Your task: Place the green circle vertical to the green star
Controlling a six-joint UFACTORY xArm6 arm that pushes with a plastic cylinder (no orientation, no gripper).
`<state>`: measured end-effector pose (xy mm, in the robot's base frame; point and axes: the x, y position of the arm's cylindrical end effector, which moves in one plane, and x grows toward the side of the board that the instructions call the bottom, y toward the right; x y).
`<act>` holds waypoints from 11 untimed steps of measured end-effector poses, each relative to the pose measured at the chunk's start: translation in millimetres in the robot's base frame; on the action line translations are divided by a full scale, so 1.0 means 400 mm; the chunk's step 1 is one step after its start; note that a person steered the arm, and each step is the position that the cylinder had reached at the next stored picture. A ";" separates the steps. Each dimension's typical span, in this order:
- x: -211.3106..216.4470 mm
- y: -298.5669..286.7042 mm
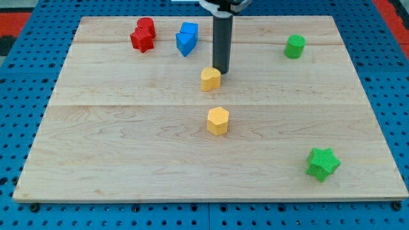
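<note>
Your tip has no jaws and touches the upper yellow block, well left of the green circle at the view's top right, green star bottom right; sweeping right risks dragging yellow along

no readable text, labels or numbers.

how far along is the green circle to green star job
Nothing looks done yet: the green circle block sits near the view's top right, the green star block near the bottom right, roughly but not exactly one above the other. In hand: my tip is beside the upper yellow block mid-board, well left of both. Left: reach the circle and nudge it into line.
</note>
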<state>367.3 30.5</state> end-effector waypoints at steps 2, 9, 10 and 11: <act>-0.195 0.145; -0.040 0.150; 0.119 0.114; 0.177 0.217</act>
<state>438.3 117.2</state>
